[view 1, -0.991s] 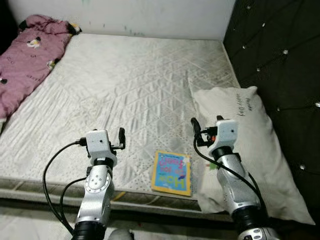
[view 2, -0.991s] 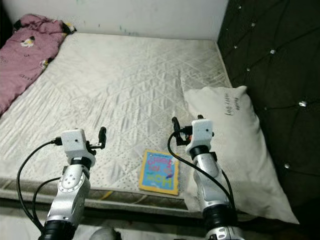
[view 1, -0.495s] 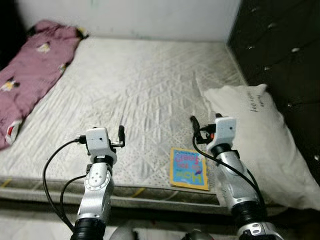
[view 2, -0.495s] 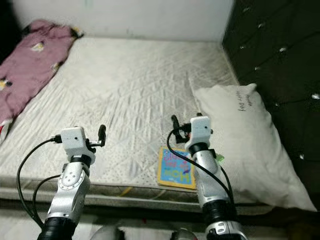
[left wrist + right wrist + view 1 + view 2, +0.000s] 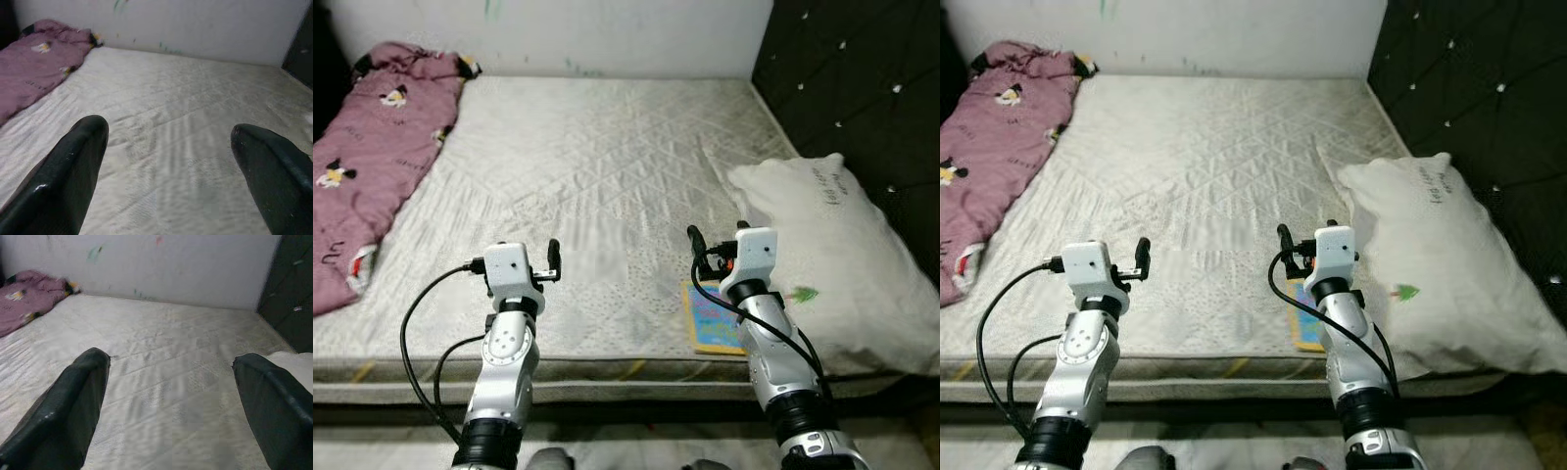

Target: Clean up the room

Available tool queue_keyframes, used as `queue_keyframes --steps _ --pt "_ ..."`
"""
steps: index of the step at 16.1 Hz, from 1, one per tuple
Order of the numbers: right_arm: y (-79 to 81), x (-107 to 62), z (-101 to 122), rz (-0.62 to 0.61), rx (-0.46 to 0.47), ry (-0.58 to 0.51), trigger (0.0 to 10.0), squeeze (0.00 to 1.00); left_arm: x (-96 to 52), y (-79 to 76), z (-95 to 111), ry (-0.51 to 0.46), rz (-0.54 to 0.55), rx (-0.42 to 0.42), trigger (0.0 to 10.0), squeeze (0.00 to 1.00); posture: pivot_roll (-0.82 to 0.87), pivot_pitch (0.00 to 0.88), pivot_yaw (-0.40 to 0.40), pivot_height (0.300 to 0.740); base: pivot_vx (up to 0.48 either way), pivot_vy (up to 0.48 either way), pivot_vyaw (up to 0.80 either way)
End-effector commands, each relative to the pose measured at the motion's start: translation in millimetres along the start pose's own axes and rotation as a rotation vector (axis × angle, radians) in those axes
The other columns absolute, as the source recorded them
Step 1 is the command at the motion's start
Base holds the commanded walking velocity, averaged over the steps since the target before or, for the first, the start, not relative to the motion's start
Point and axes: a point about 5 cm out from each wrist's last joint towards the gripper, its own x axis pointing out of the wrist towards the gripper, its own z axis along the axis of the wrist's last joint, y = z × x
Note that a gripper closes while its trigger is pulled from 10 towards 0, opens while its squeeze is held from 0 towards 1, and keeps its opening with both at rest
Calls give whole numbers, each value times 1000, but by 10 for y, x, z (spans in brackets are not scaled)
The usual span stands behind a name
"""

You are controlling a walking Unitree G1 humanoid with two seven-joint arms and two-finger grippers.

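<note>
plainly the move is leftward, away from the picture book (image 5: 713,318), which lies flat on the mattress (image 5: 607,166) near its front edge, in the lower right of the left eye view, just beside the lower corner of the white pillow (image 5: 842,264). it sits below and slightly to the right of the right gripper (image 5: 717,253), under that arm's wrist, so the right arm is much the nearer; the left gripper (image 5: 540,266) hangs well apart from it, in the lower left. the book's long axis seems to run away from the robot, roughly from the bed's front edge toward the wall, though too little of it shows to be sure.

both grippers hover above the mattress with nothing between their fingers. in the left wrist view the two black fingers (image 5: 73,171) stand wide apart over bare quilted fabric, and the right wrist view shows that gripper's fingers (image 5: 78,406) spread just as wide, pointing across the bed toward the far wall rather than down at the book.

much of the book is hidden: the right arm covers its right part, and in the right eye view only a strip of it peeks out. its cover print is too small to read. a pink blanket (image 5: 367,147) lies along the bed's far left side, cut off by the frame edge. a small green mark on the pillow cannot be identified.
</note>
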Motion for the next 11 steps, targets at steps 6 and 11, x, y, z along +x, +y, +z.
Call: queue_keyframes --steps 6,11 --pt "34 32 53 11 -9 -25 10000 0 4 66 -3 -2 23 6 10000 0 34 0 13 740 0 480 0" --pt "25 14 37 15 -15 -17 10000 0 -11 50 -16 1 26 -4 10000 0 29 4 11 740 0 480 0"
